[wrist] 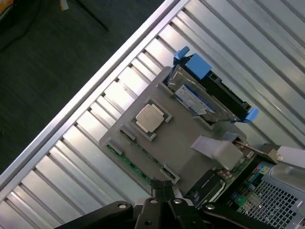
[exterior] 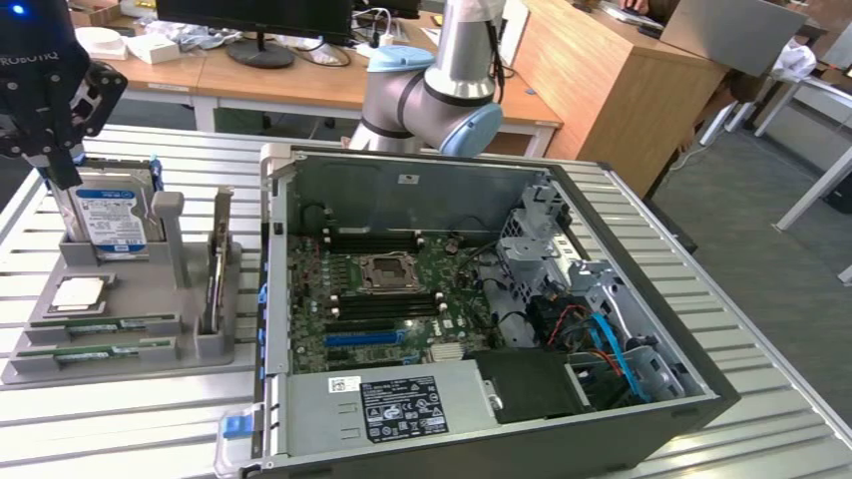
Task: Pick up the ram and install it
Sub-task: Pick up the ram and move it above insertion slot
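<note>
Gripper (exterior: 62,175) pinched shut, empty, over tray (exterior: 203,344); I'd spread jaws, align lengthwise with ram (exterior: 104,324), grip edges only.

You have two sticks to choose from, and both sit in the grey holder (exterior: 154,284). The ram (exterior: 114,324) is a long, narrow green board with small dark chips and a pale label. It rests lengthwise in a slot on the holder's lower front step, with its broad face showing in the exterior view. The second ram stick (exterior: 91,351) looks the same. It runs parallel to the first in the next slot, along the holder's outermost front edge. The two are close but apart, each seated in its own slot. Neither is raised out of the holder.
</note>
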Robot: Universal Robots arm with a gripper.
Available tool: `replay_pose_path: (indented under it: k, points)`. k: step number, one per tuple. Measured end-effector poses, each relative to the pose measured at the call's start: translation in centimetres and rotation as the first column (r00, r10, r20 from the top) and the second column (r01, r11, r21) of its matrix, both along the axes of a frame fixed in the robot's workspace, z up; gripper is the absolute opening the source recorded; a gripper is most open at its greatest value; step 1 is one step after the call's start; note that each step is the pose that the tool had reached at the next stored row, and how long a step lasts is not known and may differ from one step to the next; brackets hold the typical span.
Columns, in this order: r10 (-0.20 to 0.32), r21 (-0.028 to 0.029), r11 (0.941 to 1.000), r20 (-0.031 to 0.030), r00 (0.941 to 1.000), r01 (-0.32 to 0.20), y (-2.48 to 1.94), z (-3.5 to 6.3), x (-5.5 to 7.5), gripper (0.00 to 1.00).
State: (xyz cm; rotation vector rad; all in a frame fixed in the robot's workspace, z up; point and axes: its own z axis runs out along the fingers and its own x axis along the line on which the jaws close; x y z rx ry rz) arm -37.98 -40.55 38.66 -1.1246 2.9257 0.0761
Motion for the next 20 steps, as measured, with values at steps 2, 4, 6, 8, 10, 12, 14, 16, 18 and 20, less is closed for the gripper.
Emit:
replay_pose_path:
  k: [2, 4, 6, 8, 10, 12, 14, 16, 18, 20]
  points:
    - [0.026, 0.0000, 0.9997, -0.0001, 0.9997, -0.026, 0.00, 0.00, 0.00, 0.10]
    - [0.051, 0.0000, 0.9987, -0.0001, 0.9987, -0.051, 0.00, 0.00, 0.00, 0.10]
    - [0.074, 0.0000, 0.9973, -0.0001, 0.9973, -0.074, 0.00, 0.00, 0.00, 0.10]
    - [0.098, -0.0001, 0.9952, -0.0001, 0.9952, -0.098, 0.00, 0.00, 0.00, 0.10]
    - [0.120, 0.0000, 0.9928, 0.0000, 0.9928, -0.120, 0.00, 0.00, 0.00, 0.10]
    - [0.142, -0.0001, 0.9898, -0.0001, 0.9898, -0.142, 0.00, 0.00, 0.00, 0.10]
    - [0.168, -0.0001, 0.9858, 0.0000, 0.9858, -0.168, 0.00, 0.00, 0.00, 0.10]
    - [0.194, 0.0000, 0.9810, -0.0001, 0.9810, -0.194, 0.00, 0.00, 0.00, 0.10]
    - [0.218, -0.0001, 0.9759, -0.0001, 0.9759, -0.218, 0.00, 0.00, 0.00, 0.10]
    - [0.241, 0.0000, 0.9706, -0.0001, 0.9706, -0.241, 0.00, 0.00, 0.00, 0.10]
